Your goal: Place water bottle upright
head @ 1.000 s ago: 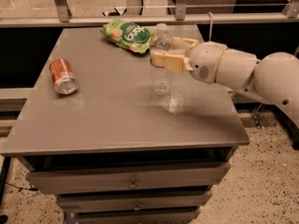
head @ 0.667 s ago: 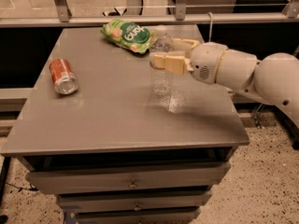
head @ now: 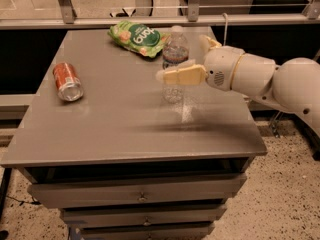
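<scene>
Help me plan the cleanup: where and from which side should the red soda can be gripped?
Probably best to take the red soda can around the middle of its body, coming straight down from above and closing across its width. It lies on its side on the table, so its round wall faces up. The gripper is to the right, at the upright water bottle.
</scene>
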Tool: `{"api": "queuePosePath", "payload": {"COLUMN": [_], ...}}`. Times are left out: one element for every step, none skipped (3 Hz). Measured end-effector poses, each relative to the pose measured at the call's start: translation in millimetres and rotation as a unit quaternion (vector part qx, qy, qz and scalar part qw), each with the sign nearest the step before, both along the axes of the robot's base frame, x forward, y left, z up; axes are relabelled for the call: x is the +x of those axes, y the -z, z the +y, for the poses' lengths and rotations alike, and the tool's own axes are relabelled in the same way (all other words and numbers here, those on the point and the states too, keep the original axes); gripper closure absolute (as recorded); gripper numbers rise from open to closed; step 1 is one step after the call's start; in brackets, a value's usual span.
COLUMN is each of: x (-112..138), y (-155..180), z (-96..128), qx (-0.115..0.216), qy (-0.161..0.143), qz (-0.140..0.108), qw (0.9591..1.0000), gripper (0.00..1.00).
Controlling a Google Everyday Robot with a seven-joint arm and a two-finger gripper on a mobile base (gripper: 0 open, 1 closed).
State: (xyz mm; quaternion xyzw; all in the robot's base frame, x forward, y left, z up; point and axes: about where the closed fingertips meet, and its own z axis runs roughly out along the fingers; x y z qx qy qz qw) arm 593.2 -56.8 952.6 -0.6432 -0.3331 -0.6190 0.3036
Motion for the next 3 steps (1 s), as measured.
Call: {"api": "queuePosePath", "payload": {"x": [-6.1,-31.4,-36.1], "y": [-20.9,-78.8,-88.3], "z": [-3.0,-26.4,-36.2], "qx": [-0.019,-0.03,-0.03], "qy": [0.003,0.009,0.013], "qz": [-0.012,-0.049,-0.053], "qw": [0.9997,0.9983,0.998], "gripper": [0.0,0.0,0.0]}}
